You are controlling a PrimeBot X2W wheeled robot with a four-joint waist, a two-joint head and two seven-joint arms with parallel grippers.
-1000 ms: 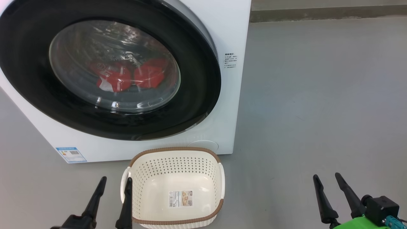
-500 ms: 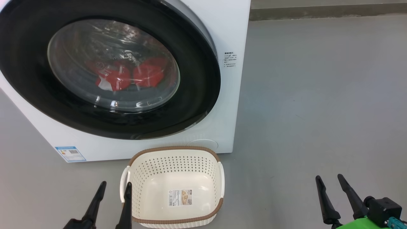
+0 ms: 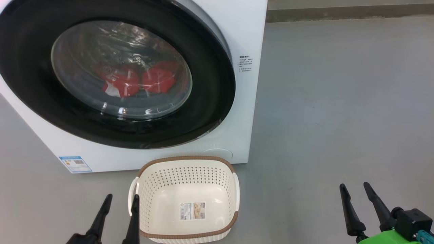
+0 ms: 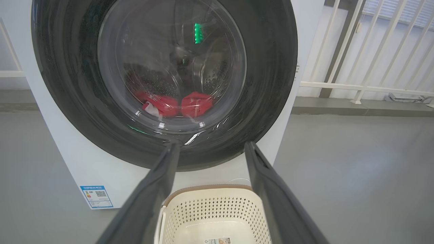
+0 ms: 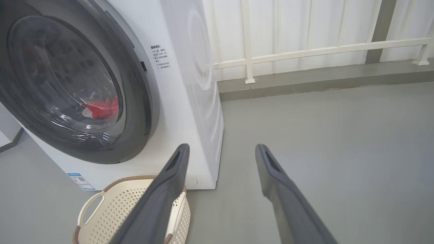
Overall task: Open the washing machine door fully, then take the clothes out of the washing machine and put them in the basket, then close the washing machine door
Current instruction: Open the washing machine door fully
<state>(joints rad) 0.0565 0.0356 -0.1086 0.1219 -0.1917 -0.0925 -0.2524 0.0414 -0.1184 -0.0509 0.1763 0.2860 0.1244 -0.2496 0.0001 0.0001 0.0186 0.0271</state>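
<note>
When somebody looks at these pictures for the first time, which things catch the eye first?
The large washing machine door, glossy black and shut, takes the upper left of the head view, with the red clothes bright behind its glass. Below it, on the grey floor, stands the empty cream basket, between the open left gripper and right gripper.

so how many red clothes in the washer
2, behind the washing machine door glass: left red garment with a white patch, right red garment beside it. More may lie hidden.
</note>
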